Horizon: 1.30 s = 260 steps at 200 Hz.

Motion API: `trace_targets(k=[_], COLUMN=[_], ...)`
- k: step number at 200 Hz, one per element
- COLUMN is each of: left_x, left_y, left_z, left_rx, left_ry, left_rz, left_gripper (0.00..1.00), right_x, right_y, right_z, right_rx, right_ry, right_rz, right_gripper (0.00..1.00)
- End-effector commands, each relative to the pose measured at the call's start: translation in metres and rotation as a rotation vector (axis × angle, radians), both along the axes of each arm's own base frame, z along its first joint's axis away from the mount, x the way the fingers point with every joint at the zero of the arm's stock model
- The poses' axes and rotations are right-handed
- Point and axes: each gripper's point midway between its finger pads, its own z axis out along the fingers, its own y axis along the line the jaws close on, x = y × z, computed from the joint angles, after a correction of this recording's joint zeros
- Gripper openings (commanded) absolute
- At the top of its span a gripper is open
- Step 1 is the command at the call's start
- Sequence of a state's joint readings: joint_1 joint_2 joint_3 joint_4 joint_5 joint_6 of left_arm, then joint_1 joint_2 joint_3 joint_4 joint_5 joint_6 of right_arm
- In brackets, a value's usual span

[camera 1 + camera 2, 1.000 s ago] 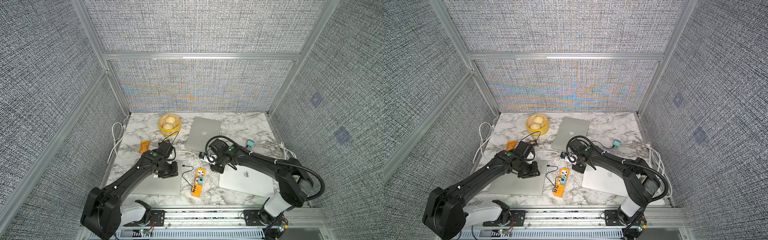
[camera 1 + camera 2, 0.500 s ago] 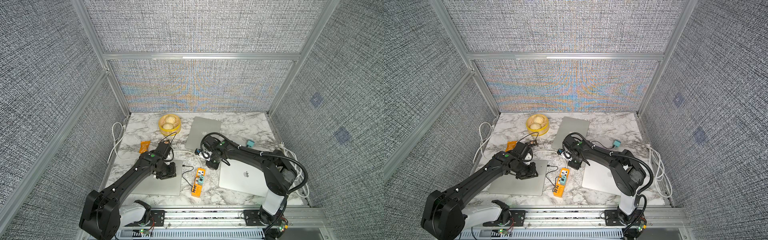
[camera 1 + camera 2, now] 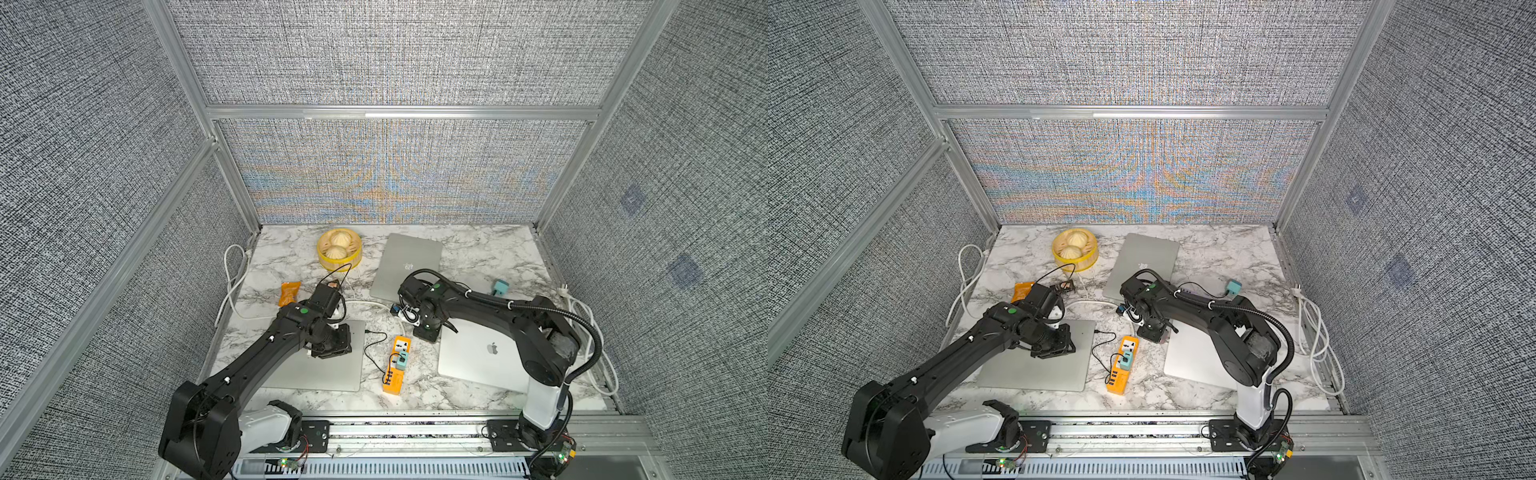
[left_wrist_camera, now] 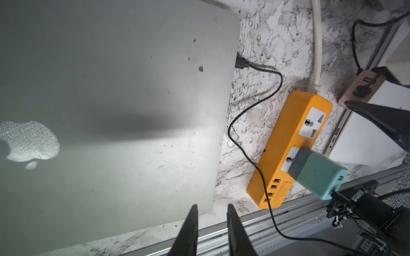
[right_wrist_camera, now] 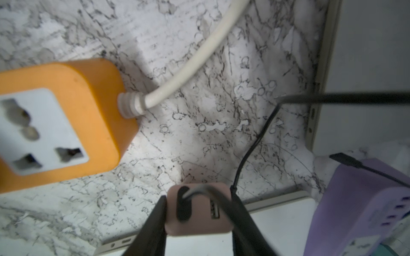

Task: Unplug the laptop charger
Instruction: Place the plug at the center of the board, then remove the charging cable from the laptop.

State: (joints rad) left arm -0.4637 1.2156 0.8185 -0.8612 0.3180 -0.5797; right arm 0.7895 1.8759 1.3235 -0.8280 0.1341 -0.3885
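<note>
My right gripper (image 5: 199, 197) pinches the pink charger brick (image 5: 199, 221) just beside the orange power strip (image 4: 281, 137). My left gripper (image 4: 211, 208), fingers narrow and empty, hovers near that strip.

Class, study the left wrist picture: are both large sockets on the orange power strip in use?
No: on the orange power strip the teal charger is plugged in, but the socket beside it stands empty.
</note>
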Motion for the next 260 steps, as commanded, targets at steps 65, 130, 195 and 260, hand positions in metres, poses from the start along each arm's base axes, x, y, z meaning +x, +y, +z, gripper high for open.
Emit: trace_targets(k=[65, 130, 195, 260], left_x=[0.005, 0.025, 0.055, 0.058], left_y=[0.000, -0.010, -0.017, -0.001], left_z=[0.008, 0.005, -0.013, -0.027], left_rx=[-0.012, -0.080, -0.325, -0.354], left_ry=[0.002, -0.019, 0.033, 0.052], left_rz=[0.019, 0.079, 0.290, 0.377], left_gripper=[0.24, 0.24, 0.24, 0.24], right_x=[0.005, -0.011, -0.017, -0.008], right_y=[0.006, 0.043, 0.112, 0.148], right_z=[0.012, 0.085, 0.097, 0.066], right_rx=[-0.005, 0.371, 0.571, 0.580], right_ry=[-0.027, -0.138, -0.148, -0.069], right_rz=[0.009, 0.028, 0.132, 0.174], right_gripper=[0.63, 0.61, 0.58, 0.48])
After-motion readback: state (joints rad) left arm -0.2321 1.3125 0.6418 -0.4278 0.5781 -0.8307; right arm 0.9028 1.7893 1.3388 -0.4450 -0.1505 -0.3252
